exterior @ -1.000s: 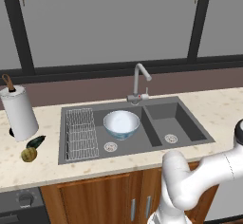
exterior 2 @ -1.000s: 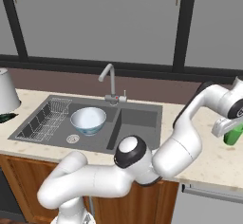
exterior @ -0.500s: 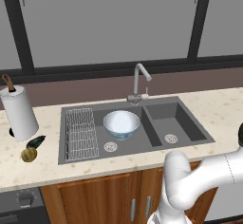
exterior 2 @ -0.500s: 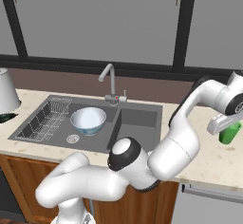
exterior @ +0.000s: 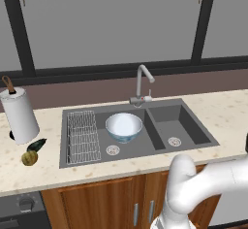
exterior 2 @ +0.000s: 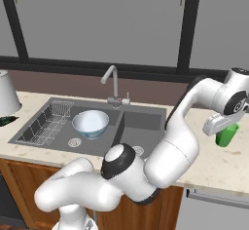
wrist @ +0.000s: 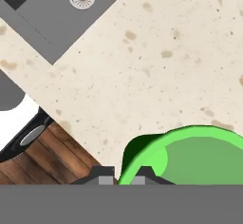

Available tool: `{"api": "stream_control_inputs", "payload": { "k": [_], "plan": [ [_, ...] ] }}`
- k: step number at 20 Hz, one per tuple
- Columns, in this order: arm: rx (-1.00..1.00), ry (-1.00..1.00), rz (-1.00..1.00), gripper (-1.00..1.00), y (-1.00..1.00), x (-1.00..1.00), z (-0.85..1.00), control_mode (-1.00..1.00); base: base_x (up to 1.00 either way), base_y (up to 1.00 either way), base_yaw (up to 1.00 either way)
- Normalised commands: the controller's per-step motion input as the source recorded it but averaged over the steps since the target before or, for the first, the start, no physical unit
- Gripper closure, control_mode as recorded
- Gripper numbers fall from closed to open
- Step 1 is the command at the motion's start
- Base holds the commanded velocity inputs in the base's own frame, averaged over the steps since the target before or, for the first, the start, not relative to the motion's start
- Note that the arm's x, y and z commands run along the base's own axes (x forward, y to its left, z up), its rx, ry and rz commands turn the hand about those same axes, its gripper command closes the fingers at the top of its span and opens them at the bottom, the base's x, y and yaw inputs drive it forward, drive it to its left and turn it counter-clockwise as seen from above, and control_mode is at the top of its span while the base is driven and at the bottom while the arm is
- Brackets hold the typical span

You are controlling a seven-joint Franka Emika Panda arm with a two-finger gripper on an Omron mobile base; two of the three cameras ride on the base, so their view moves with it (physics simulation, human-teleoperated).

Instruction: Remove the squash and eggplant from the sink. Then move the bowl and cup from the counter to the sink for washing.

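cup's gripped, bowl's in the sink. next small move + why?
Probably carry the green cup left toward the sink. The fingers pinch its rim, it hangs over the counter, and the bowl already sits in the left basin.

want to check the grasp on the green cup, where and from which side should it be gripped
Grip the cup by its rim, coming from above. It hangs upright over the counter with its mouth open, has no handle and tapers, so one finger inside and one outside the wall suits it. The gripper is already shut astride the rim that way.
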Motion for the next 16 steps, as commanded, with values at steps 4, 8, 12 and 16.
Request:
{"api": "stream_control_inputs", "payload": {
  "k": [4,8,12,16],
  "plan": [
    [0.0,0.0,0.0,1.0,0.37,-0.15,0.07,-1.0,0.0,0.0,0.0],
    [0.0,0.0,0.0,1.0,0.37,-0.17,0.06,-1.0,0.0,0.0,0.0],
    [0.0,0.0,0.0,1.0,0.37,-0.18,0.07,-1.0,0.0,0.0,0.0],
    [0.0,0.0,0.0,1.0,0.37,-0.19,0.06,-1.0,0.0,0.0,0.0]
  ]
}}
